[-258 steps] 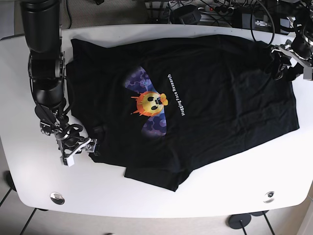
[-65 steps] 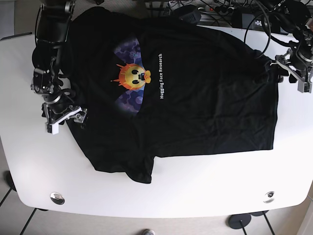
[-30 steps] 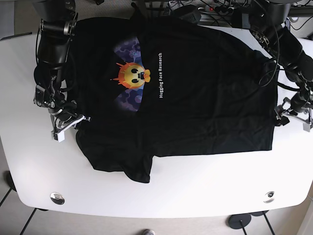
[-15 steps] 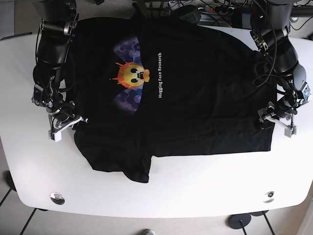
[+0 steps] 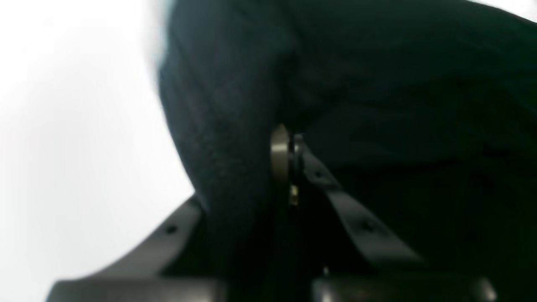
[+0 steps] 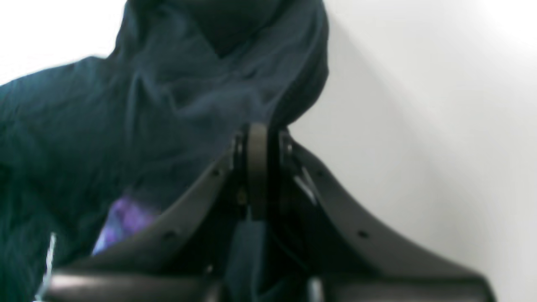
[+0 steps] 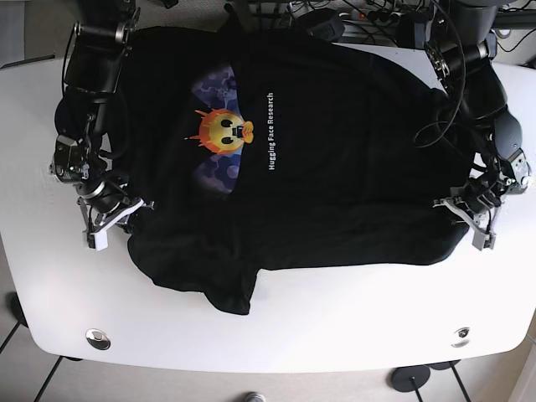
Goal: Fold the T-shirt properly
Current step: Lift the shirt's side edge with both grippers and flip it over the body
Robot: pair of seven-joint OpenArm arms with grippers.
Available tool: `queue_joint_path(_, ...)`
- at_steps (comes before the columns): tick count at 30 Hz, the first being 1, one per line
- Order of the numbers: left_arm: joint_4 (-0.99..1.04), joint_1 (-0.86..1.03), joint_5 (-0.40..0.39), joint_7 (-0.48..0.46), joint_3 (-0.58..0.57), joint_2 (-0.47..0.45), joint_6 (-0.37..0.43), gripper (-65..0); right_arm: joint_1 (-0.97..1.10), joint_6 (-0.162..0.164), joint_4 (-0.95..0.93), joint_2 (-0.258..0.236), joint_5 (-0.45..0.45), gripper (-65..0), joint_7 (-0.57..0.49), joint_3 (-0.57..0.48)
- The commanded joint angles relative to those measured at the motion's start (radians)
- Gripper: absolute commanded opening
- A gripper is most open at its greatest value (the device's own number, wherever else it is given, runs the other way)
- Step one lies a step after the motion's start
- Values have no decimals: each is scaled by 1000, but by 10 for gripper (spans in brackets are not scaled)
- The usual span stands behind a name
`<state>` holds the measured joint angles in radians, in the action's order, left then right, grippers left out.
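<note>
The black T-shirt [image 7: 335, 167] lies spread on the white table [image 7: 352, 327], its orange-and-purple print [image 7: 222, 134] facing up. My left gripper [image 7: 465, 213], at the right of the base view, is shut on the shirt's hem edge [image 5: 226, 138]. My right gripper [image 7: 113, 219], at the left of the base view, is shut on the sleeve-side edge of the shirt [image 6: 218, 79]. In both wrist views the jaws are closed with black cloth bunched around the tips.
Cables and dark equipment [image 7: 352, 17] lie along the table's far edge. Two round metal fittings [image 7: 98, 338] sit near the front edge, the other one [image 7: 461, 337] at the right. Bare white table runs along the front and at both sides.
My left gripper has moved toward the front and inward, dragging the shirt's right hem corner with it. My right gripper has moved and closed on the left edge.
</note>
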<state>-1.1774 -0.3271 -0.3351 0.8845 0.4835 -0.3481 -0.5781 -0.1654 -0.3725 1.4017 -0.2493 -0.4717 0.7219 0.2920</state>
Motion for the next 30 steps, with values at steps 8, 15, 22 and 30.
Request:
queue_joint_path(8, -275, 32, -9, 68, 117, 36, -41, -650, 45, -29, 186, -31, -6, -634, 58, 86)
queue_joint_path(15, -60, -321, -2, 66, -19, 5, -52, -650, -325, -35, -48, -78, 0, -634, 101, 72)
queue_joint_path(22, 301, -849, -2, -70, -240, -38, 0, -650, -853, -35, -345, -153, 0, -634, 101, -67)
queue_joint_path(30, 466, -982, -8, -150, -325, -70, -4, -649, -1140, -36, -482, -195, -11, -634, 124, -184)
